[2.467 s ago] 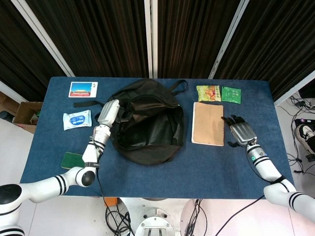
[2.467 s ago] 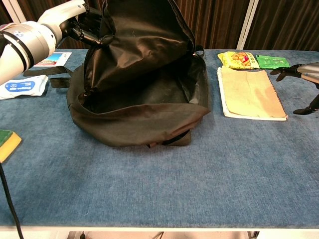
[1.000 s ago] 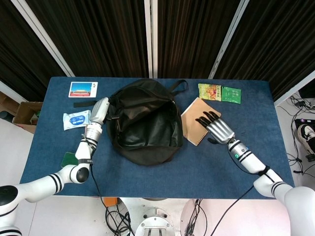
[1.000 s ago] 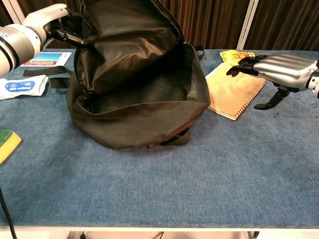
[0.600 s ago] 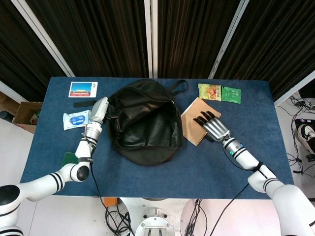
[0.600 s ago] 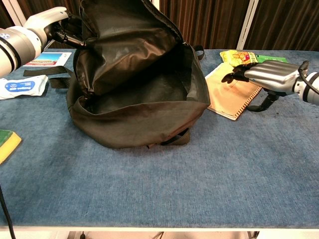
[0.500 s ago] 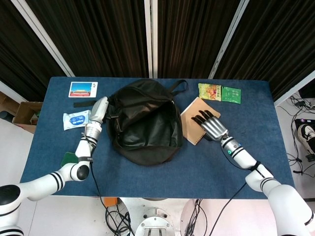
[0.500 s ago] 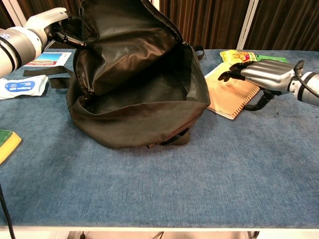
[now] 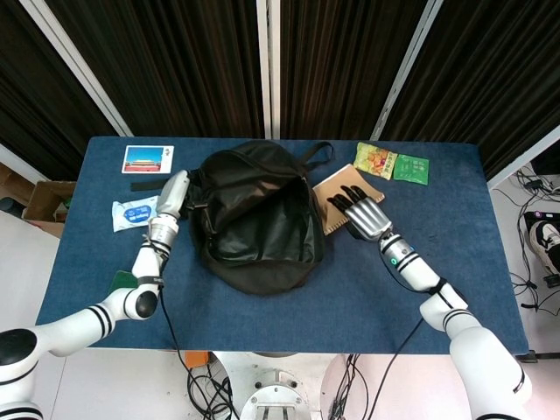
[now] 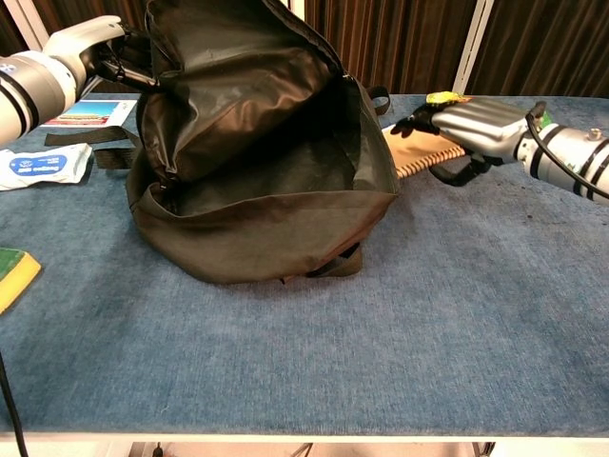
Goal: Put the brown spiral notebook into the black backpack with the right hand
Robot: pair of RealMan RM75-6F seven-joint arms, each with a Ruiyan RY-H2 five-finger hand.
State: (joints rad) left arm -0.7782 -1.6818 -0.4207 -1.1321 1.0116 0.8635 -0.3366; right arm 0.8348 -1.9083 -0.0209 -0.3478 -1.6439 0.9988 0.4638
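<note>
Brown spiral notebook (image 9: pixel 334 194) beside open backpack (image 9: pixel 258 219)

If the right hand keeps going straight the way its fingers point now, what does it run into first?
Most likely the right-hand rim of the open black backpack; the right hand, resting on the brown spiral notebook, points leftward at it, though the depth is uncertain.

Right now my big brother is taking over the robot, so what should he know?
Left robot hand: holds the black backpack's flap up, keeping it open.
Right robot hand: rests on the brown spiral notebook, fingers on top, thumb by its edge.
The notebook's spiral edge is tilted up off the table, right beside the backpack's opening.
Done: notebook brought to the bag.
Left: grip it, slide it inside and let go.
</note>
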